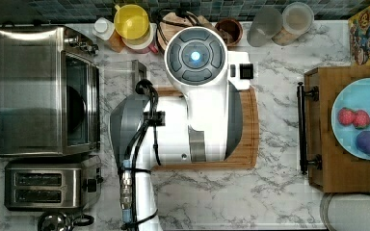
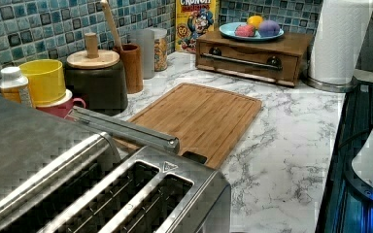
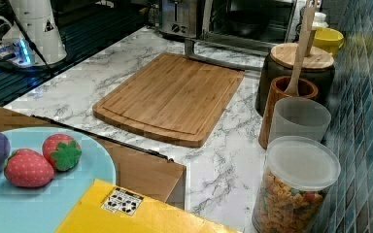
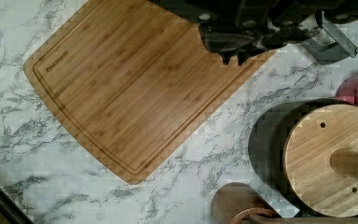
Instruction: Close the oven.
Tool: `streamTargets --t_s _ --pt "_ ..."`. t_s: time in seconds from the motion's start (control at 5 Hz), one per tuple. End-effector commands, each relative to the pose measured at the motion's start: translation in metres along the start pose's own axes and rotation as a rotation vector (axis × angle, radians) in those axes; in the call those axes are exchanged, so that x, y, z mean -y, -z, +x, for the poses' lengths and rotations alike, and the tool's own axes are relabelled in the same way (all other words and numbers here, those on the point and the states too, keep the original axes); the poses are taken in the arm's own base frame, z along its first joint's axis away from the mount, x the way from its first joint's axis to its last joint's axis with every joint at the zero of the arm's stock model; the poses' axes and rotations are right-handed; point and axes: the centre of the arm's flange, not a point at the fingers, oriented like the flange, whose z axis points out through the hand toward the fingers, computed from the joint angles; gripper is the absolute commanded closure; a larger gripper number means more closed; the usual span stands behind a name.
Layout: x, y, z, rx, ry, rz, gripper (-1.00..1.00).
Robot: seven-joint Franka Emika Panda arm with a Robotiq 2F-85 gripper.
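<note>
The arm (image 1: 197,106) is glossy white with grey joint shells, a round grey cap lit blue, and black cables strapped alongside.

1. Top view: directly overhead, looking straight down on the marble counter (image 1: 279,115), with the arm (image 1: 197,96) at centre.
2. Left view: low, close behind the toaster (image 2: 141,199), facing along the counter toward the far wooden box (image 2: 252,53).
3. Right view: opposite end, near the blue plate (image 3: 48,194), facing back toward the oven (image 3: 252,19).
4. Wrist view: close, looking down.
5. All four share the cutting board (image 4: 140,88).
</note>
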Motion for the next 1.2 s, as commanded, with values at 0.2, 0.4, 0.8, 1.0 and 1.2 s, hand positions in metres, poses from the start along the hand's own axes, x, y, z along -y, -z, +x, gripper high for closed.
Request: streamTargets --t_s 0.2,0.4,0.8,1.0,1.2 --pt "0.0 0.0 0.0 -0.003 0.0 0.0 1.0" --pt "-0.016 -0.014 -0.003 0.035 0.119 0.063 1.0" --pt "-0.051 -0.065 0.01 0.114 0.372 0.228 1.0" --pt "-0.076 -0.097 0.031 0.143 0.476 0.369 1.0" --pt "-0.097 -0.127 0.044 0.134 0.546 0.536 1.0"
